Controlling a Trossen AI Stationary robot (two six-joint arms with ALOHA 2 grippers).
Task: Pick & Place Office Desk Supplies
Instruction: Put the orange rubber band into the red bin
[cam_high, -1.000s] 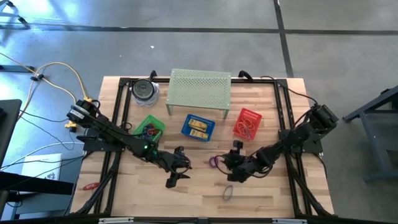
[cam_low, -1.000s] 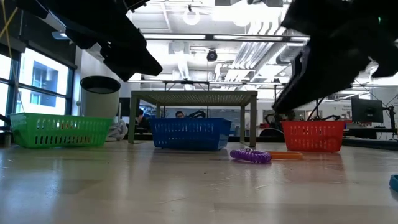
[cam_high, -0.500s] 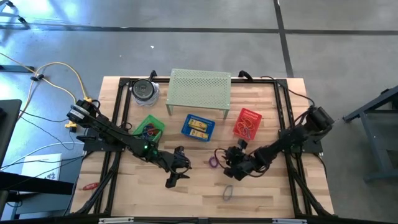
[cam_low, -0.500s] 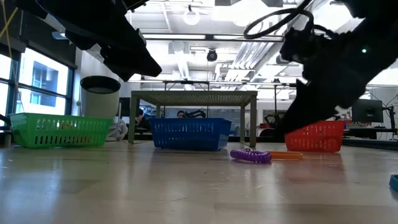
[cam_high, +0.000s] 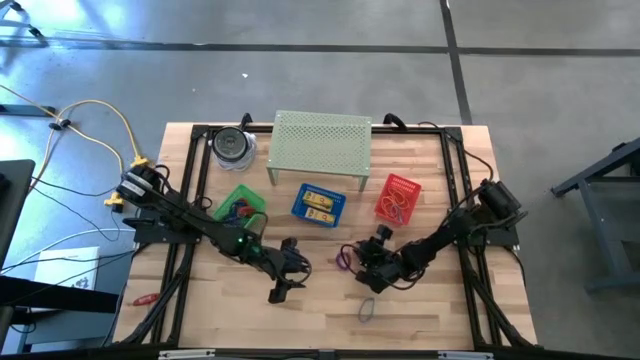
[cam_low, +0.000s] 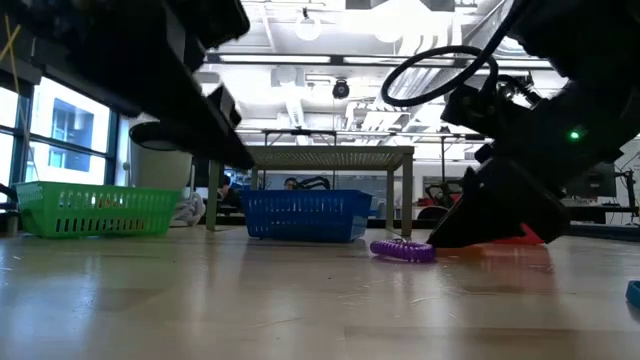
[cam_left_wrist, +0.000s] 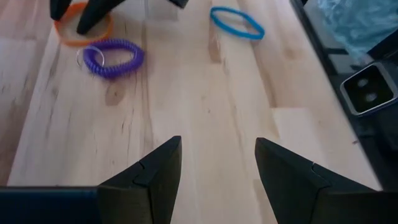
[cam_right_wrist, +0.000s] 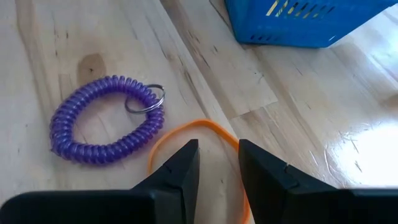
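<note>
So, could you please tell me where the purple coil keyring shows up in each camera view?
High view: purple coil keyring on the table, just ahead of the right pincer.
Low view: lying mid-table, right of the blue basket.
Left wrist view: far off, beside the orange band.
Right wrist view: close up, touching the orange band.
Shared landmark: the orange band beside it.

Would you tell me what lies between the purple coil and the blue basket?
In the right wrist view, only bare wood separates the purple coil from the blue basket; nothing lies there.
</note>
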